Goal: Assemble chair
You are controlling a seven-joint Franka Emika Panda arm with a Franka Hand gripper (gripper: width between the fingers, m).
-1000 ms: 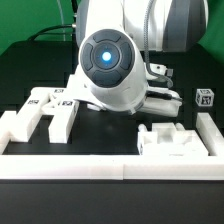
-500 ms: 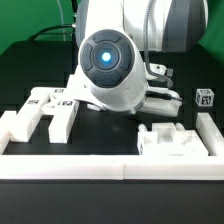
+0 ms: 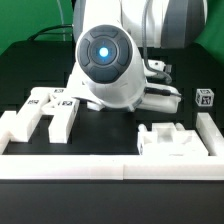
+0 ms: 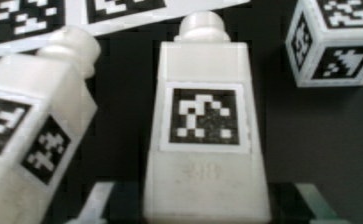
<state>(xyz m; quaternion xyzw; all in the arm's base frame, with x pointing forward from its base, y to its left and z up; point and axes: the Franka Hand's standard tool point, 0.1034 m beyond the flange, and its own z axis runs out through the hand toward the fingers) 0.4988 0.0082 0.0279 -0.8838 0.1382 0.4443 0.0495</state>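
On the exterior view's left, a few of the chair's white tagged pieces [image 3: 50,108] lie on the black table [image 3: 110,125], just behind the low border wall [image 3: 100,160]. The arm [image 3: 108,62] leans down in the middle and blocks its own gripper from that side, while a chunky white piece [image 3: 170,138] and a small tagged cube [image 3: 205,98] sit toward the exterior view's right. Seen from the wrist, the gripper [image 4: 203,205] is partly closed, its fingers [image 4: 103,203] clamped on the end of one white bar [image 4: 204,110], with a tilted second bar [image 4: 36,110] close beside it and a tagged block [image 4: 338,45] near its other side.
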